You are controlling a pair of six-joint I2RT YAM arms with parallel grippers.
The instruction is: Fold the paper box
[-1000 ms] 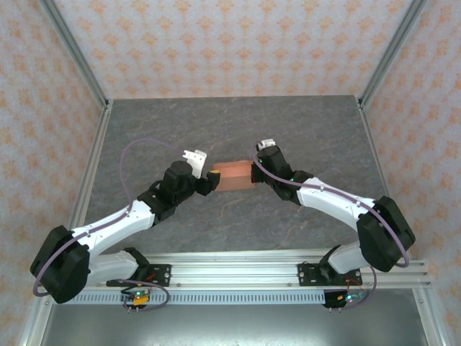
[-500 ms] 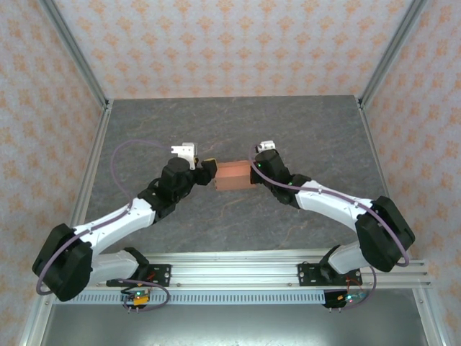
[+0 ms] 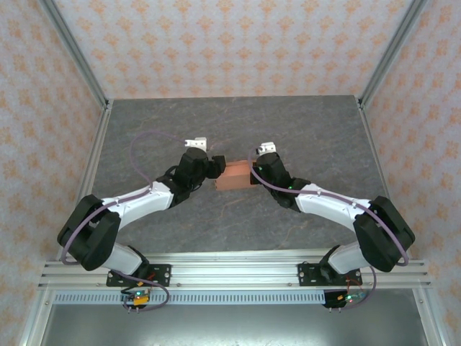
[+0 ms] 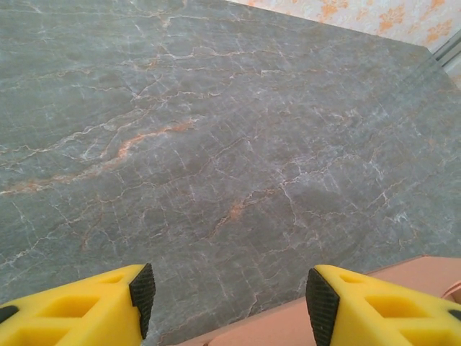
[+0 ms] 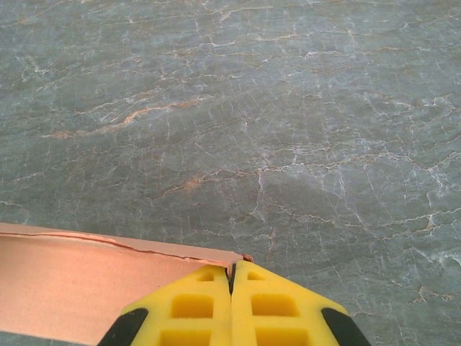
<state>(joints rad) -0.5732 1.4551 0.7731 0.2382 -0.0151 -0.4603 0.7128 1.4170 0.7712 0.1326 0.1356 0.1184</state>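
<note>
Overhead, two arms are reaching in from the near edge of one grey marbled surface [image 3: 238,122], and one paper box [image 3: 235,176] is sitting between their tips, roughly at the middle of the surface.

Starting on the left, the left arm [image 3: 137,202] is stretching up and to the right, trailing one purple cable. Its left claw [image 3: 216,170] is meeting the left end of the salmon-orange box. Seen from the left wrist, its two yellow fingers [image 4: 101,310] are standing apart with a clear gap of bare surface between the black pads. One cardboard edge is crossing the bottom of that gap and running past the right-hand finger. Whether either pad is touching the cardboard I cannot tell; nothing is being squeezed.

At the centre, the single box is standing up as a small open shape with its long side across the view.

On the right, the right claw [image 3: 252,173] is pressing against the right end of the box. From the right wrist, its two yellow fingers [image 5: 194,306] are pressing tight together. The thin top edge of one cardboard wall is running straight into the seam between their tips, so a sliver of box appears pinched there. Behind it, the right arm [image 3: 331,205] is bending back toward its base, carrying a second purple cable.
</note>
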